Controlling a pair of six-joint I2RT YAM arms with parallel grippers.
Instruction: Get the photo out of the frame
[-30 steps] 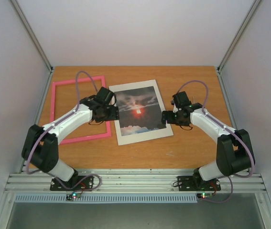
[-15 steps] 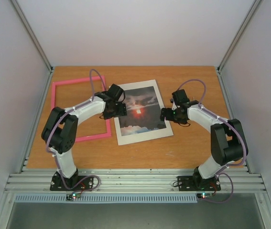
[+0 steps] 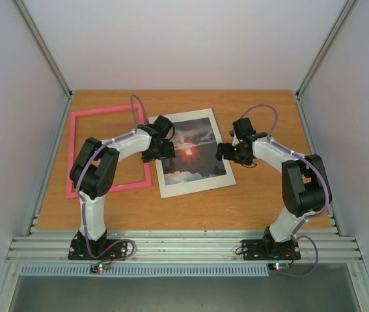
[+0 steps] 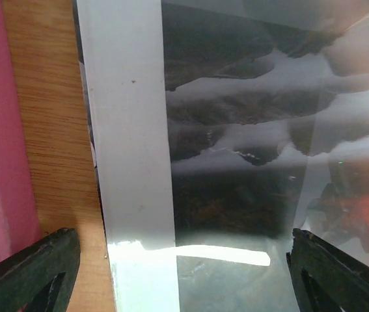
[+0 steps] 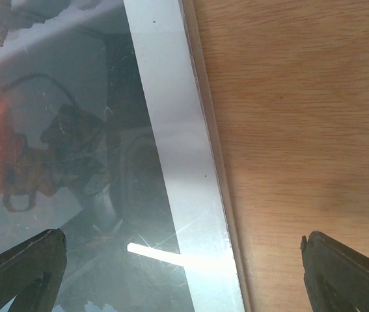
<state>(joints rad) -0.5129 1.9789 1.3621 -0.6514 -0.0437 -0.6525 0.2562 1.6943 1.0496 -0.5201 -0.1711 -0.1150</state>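
Photo (image 3: 191,153) flat on surface (image 3: 262,195), just beside pink frame (image 3: 99,112). Left gripper (image 4: 181,242) over its left border, right gripper (image 5: 183,242) over right border; 2 grippers spread wide, holding nothing.

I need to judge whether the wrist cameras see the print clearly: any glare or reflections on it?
Left wrist: a bright glare streak crosses the photo low in the view, and pale reflections veil its clouds. Right wrist: another streak, plus dark mirrored shapes. Top external: evenly lit, no glare.
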